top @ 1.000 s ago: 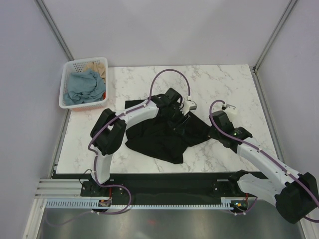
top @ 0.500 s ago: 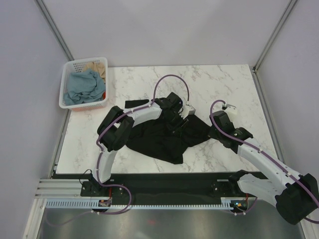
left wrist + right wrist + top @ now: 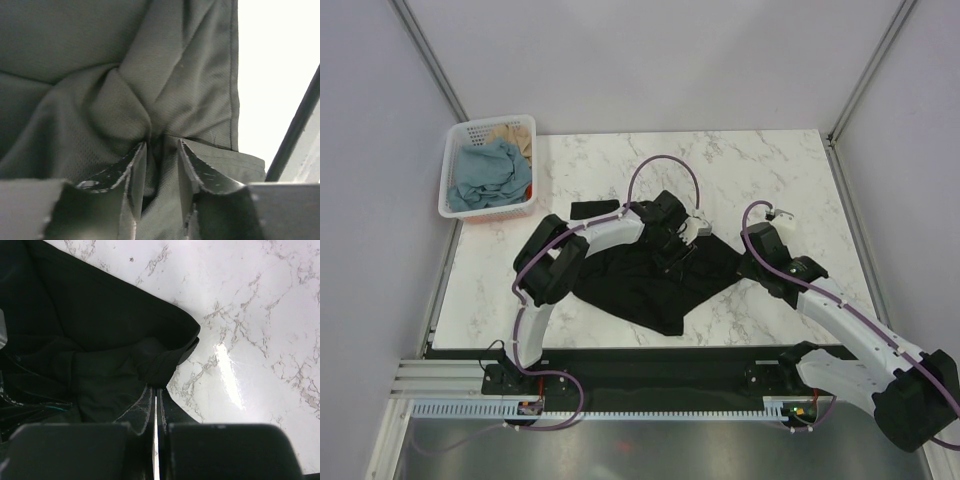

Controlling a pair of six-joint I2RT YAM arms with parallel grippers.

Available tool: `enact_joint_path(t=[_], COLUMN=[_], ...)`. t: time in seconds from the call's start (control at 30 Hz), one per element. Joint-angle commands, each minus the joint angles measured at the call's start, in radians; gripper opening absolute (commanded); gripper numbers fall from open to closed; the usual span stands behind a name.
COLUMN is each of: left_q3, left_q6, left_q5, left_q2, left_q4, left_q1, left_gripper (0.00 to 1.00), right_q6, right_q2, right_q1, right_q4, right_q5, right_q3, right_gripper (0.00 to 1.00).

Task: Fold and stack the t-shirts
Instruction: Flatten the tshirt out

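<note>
One grip now: my left fingers (image 3: 200, 167) are open at the shirt's (image 3: 640, 290) middle, right fingers (image 3: 142, 410) clench its edge; spreading can't start yet.

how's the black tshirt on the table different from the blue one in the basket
Colour: the black t-shirt is plain black, the blue t-shirt dusty blue.
Place: the black one lies spread on the table; the blue one sits bunched in the basket.
Handling: only the right gripper pinches the black one; nothing touches the blue one.
Shared: both rumpled, neither folded.
</note>
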Motion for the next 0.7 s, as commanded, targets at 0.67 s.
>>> enact_joint_path(t=[0.67], left_q3=[-0.075], left_q6=[-0.016], left_q5=[0.051], left_q2=[-0.099], left_q4=[-0.002], left_q1=[-0.031], left_gripper=[0.16], right_q6=[0.023], right_q2=[-0.047], right_q1=[-0.003], right_q4=[0.016], right_q5=[-0.008], right_q3=[0.019], right_gripper=[0.0])
